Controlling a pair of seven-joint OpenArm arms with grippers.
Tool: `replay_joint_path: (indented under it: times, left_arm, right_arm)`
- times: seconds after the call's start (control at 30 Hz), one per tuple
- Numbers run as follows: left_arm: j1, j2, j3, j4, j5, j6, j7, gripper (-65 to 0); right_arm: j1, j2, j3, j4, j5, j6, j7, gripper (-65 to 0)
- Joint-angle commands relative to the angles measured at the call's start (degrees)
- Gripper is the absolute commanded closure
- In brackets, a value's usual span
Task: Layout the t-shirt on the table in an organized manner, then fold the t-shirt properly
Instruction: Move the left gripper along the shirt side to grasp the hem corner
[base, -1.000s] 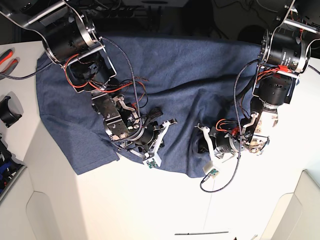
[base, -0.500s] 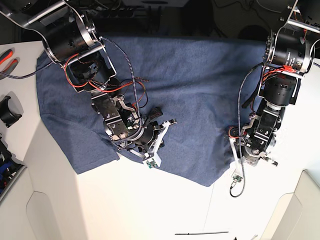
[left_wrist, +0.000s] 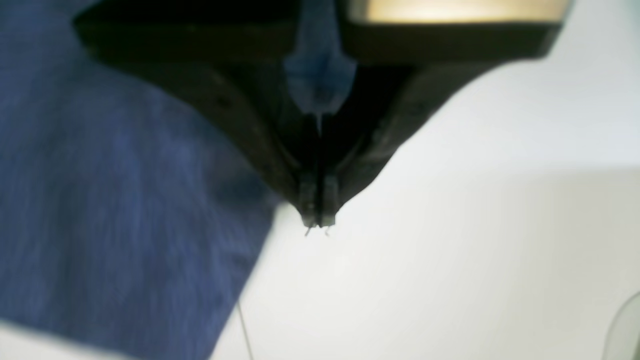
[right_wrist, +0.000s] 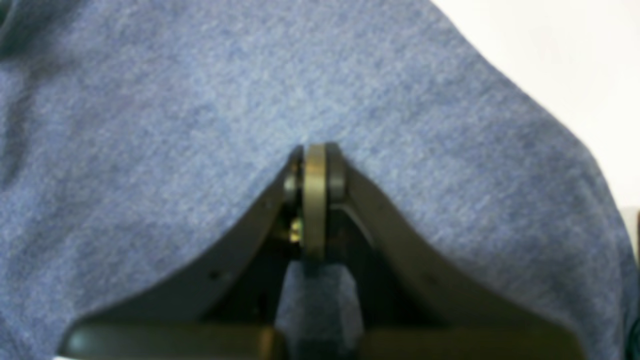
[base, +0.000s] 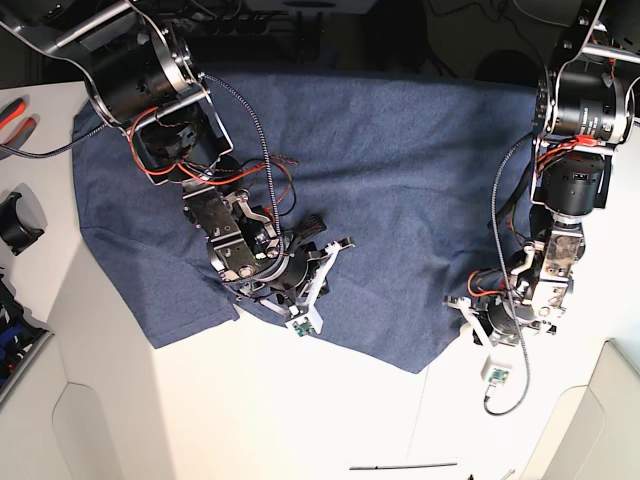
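On the white worktop (base: 300, 420), the t-shirt (base: 400, 180) lies spread w/ right claw on it and left claw just off its edge.

Shirt covers the far and middle part of the worktop, its near edge running from base-view left down to a point at approx centre-right. Right claw (right_wrist: 312, 160) is shut, tips resting on the blue fabric, pinned at the same spot as 1 s ago. Left claw (left_wrist: 317, 220) is also closed, w/ no cloth between its fingers (left_wrist: 305, 192), tips over bare worktop just beside the shirt edge. Vs earlier frames: left arm has swung outward to base-view right, and the bunched, creased fabric there is now pulled much flatter.
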Motion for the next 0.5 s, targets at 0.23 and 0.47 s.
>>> replay_joint_path:
  times: [0.23,0.47]
  left_arm:
    - [-4.57,-0.94,-18.58,0.81,-14.32,-10.16,1.68,-15.6]
    - [-2.51,-0.72,-19.43,0.11,-14.29,-10.16,1.6,-16.1]
  right_arm:
    - [-0.04,0.17,-0.04,-0.33,-0.87,-0.17,-4.33,0.0]
    - [-0.04,0.17,-0.04,-0.33,-0.85,-0.17,-4.31,0.0]
